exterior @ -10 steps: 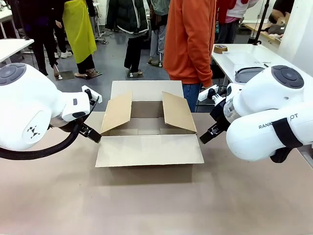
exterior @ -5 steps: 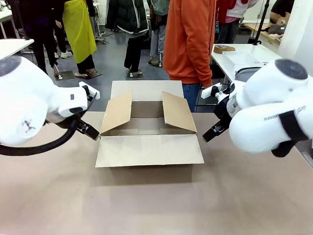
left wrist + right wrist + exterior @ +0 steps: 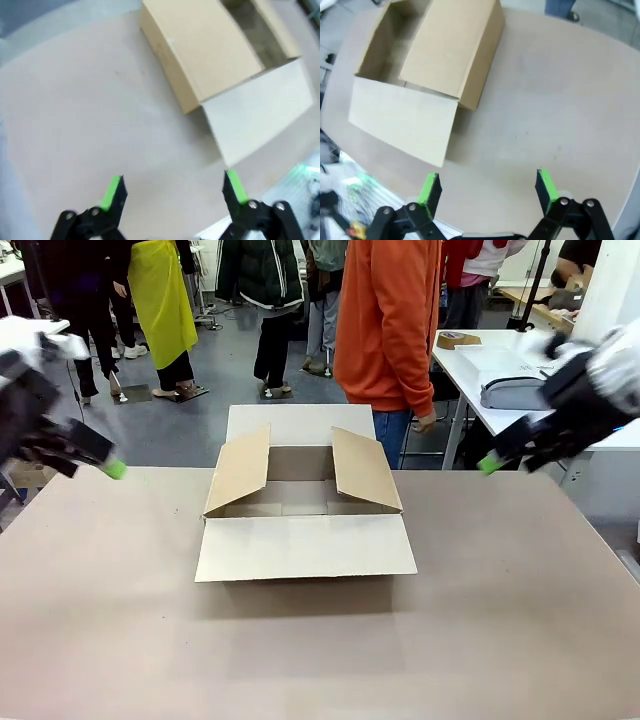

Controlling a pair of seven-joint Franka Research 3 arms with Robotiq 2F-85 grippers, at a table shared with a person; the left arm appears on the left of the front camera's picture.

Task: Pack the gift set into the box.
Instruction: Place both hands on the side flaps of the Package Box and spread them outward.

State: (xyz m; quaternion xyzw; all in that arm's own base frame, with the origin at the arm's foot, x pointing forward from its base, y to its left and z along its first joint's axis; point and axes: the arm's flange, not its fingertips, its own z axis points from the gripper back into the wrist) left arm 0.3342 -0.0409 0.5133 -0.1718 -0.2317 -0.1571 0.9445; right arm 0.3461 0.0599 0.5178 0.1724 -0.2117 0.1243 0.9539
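Open box (image 3: 300,502) at the table's (image 3: 320,660) far edge.
Left gripper (image 3: 173,181) and right gripper (image 3: 489,181) hover, fingers wide, holding nothing.

The right gripper (image 3: 487,186) hangs over the table (image 3: 555,95), jaws spread wide; beyond them the box (image 3: 447,47) sits open, one long flap apparently lying flat outward, its inside mostly hidden
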